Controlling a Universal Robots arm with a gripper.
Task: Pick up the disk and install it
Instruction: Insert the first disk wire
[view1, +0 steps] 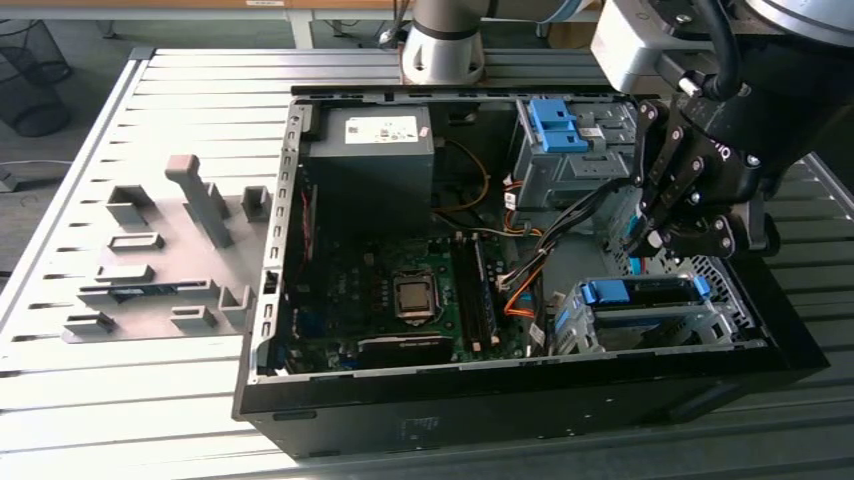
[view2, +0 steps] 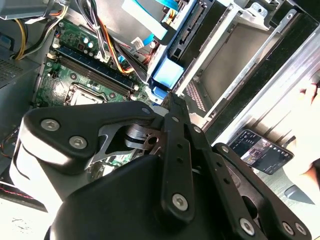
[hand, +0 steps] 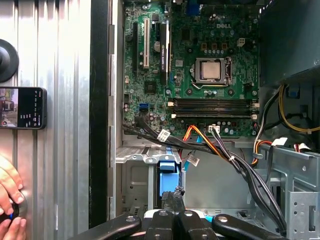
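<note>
One claw (view1: 650, 243), closed, hovers just above the disk (view1: 643, 291).

strong daylight is thrown across the slatted table (view1: 160, 90) in the exterior view, where the metal is nearly washed out. the computer case (view1: 534, 390) interior is left in deep shadow. the black gripper (view2: 170, 100) is rendered soft, close to the second wrist view's lens.

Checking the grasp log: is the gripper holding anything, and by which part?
Nothing seems held: the gripper is shut, its tips at the blue end of the disk.
</note>
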